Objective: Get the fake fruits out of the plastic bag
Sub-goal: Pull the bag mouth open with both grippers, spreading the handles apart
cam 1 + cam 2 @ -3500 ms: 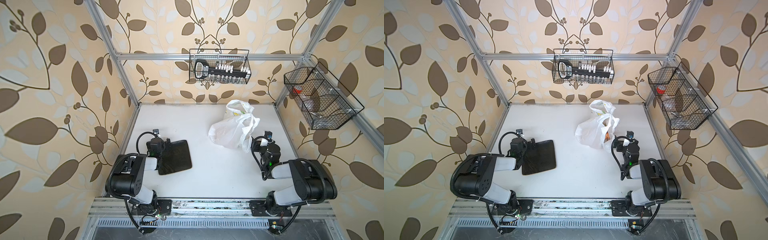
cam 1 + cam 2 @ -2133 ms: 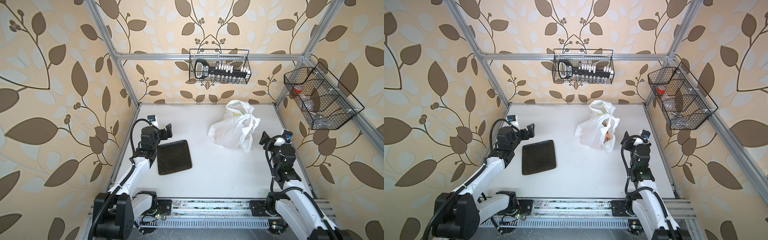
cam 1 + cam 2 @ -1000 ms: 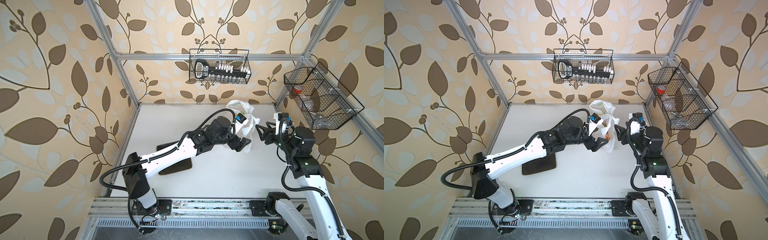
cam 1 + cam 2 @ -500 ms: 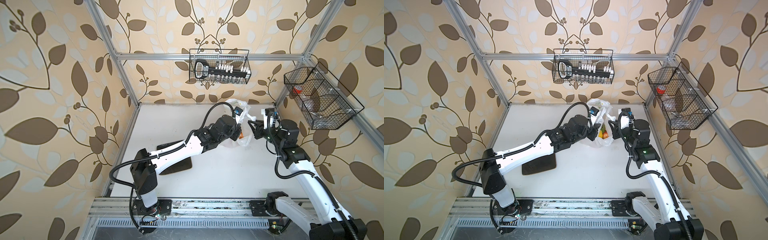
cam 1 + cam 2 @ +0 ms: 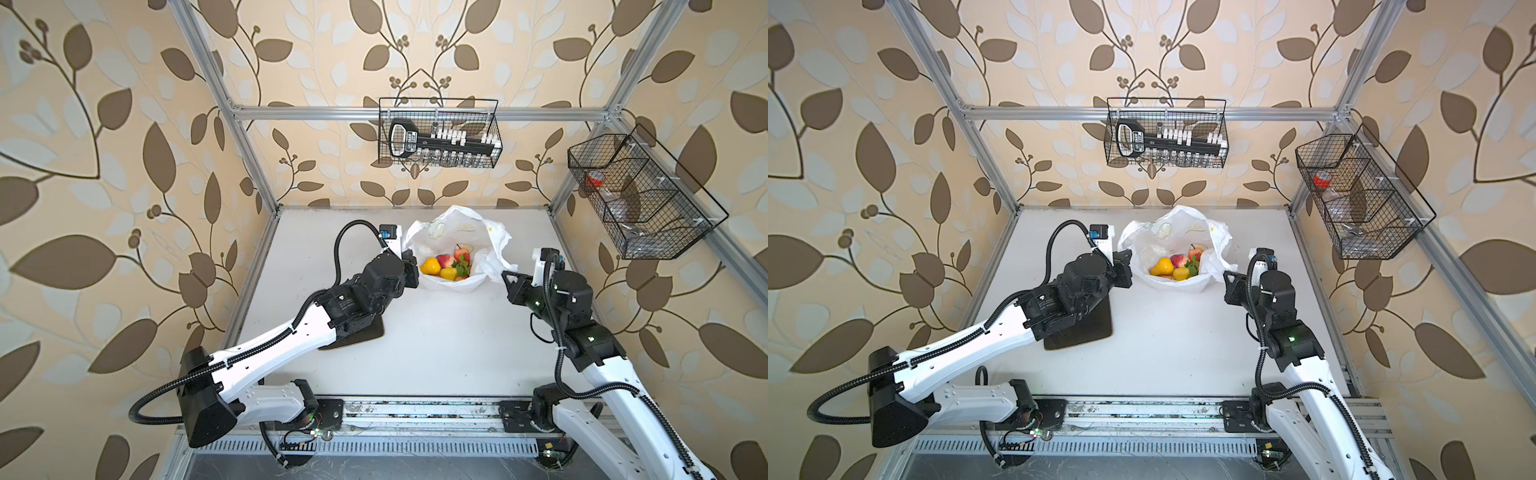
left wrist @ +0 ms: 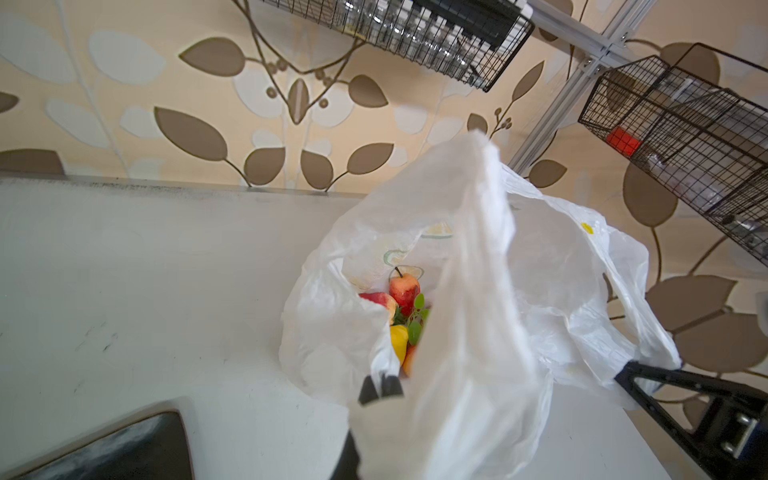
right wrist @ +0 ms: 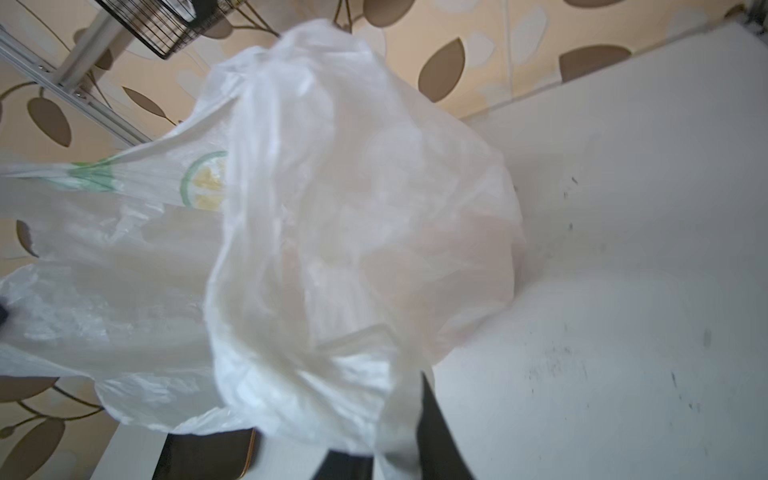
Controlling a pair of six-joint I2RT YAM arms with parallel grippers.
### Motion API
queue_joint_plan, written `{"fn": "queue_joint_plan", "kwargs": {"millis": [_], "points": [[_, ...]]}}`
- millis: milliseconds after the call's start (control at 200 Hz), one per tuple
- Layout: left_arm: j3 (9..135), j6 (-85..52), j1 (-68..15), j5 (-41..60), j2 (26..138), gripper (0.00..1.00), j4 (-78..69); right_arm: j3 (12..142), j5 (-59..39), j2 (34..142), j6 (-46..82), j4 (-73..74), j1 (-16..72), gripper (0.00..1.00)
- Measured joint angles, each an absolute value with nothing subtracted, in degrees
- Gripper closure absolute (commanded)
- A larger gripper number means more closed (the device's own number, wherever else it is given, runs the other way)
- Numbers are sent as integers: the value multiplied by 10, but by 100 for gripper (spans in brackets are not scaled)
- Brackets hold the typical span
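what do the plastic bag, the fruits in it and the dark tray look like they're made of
Plastic bag: thin plastic film, translucent white and crinkled.
Fake fruits: probably moulded plastic or foam, judging by the glossy, evenly coloured skins.
Dark tray: unclear. It has a black, faintly shiny surface with a pale edge, so perhaps plastic or coated wood.

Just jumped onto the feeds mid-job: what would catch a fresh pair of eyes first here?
The white bag gaping open at the back middle of the table, with bright red and yellow fruits showing inside. The left gripper pinches its left rim, and the right gripper sits at its right side. A dark tray lies half hidden under the left arm.
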State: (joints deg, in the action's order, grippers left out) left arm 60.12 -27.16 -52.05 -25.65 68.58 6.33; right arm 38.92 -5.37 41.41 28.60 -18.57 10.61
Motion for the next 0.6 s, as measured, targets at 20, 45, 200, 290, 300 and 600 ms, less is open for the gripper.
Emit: {"fn": "queue_joint_plan", "kwargs": {"millis": [20, 45, 200, 290, 300, 600], "points": [[595, -276, -521, -255, 685, 100, 65, 392, -53, 415, 288, -196, 106, 46], [589, -281, -521, -252, 684, 100, 67, 400, -53, 417, 286, -212, 106, 38], [559, -294, -521, -228, 684, 100, 89, 526, -56, 437, 250, -291, 107, 12], [556, -295, -521, -218, 684, 100, 93, 625, -74, 456, 215, -314, 107, 9], [556, -296, -521, -216, 684, 100, 93, 637, -77, 460, 212, -317, 107, 9], [556, -302, -521, -189, 683, 100, 93, 850, -98, 654, 163, -421, 157, 3]]}}
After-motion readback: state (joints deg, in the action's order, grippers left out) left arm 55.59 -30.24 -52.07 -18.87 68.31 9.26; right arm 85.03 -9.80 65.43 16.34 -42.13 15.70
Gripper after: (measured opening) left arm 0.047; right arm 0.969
